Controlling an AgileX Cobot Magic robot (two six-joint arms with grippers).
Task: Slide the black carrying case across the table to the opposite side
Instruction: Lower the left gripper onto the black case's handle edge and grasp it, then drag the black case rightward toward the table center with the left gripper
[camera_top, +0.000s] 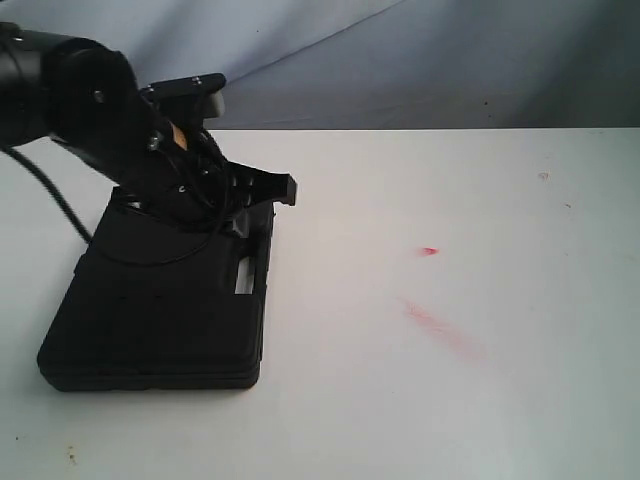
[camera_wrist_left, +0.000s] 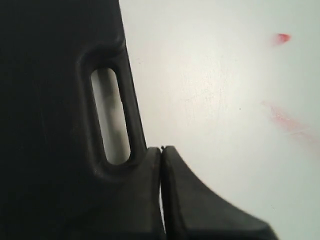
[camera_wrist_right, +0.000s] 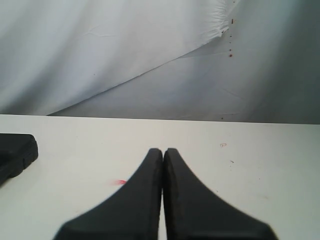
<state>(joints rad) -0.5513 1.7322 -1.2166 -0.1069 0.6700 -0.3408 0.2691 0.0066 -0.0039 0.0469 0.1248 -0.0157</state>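
Observation:
The black carrying case (camera_top: 160, 310) lies flat on the left part of the white table (camera_top: 450, 400), its slotted handle (camera_top: 246, 272) facing the middle. My left gripper (camera_top: 262, 200) is shut with nothing in it, over the case's handle side; whether it touches the case is unclear. In the left wrist view the case (camera_wrist_left: 50, 120) and its handle slot (camera_wrist_left: 110, 117) fill one side, with the shut left gripper (camera_wrist_left: 161, 149) at the handle's end. My right gripper (camera_wrist_right: 163, 150) is shut and empty above bare table, a corner of the case (camera_wrist_right: 15, 150) off to its side.
Faint red smears (camera_top: 440, 325) and a red spot (camera_top: 429, 251) mark the tabletop right of the case. A grey-white cloth backdrop (camera_top: 420, 60) hangs behind the table's far edge. A black cable (camera_top: 50, 195) trails from the left arm.

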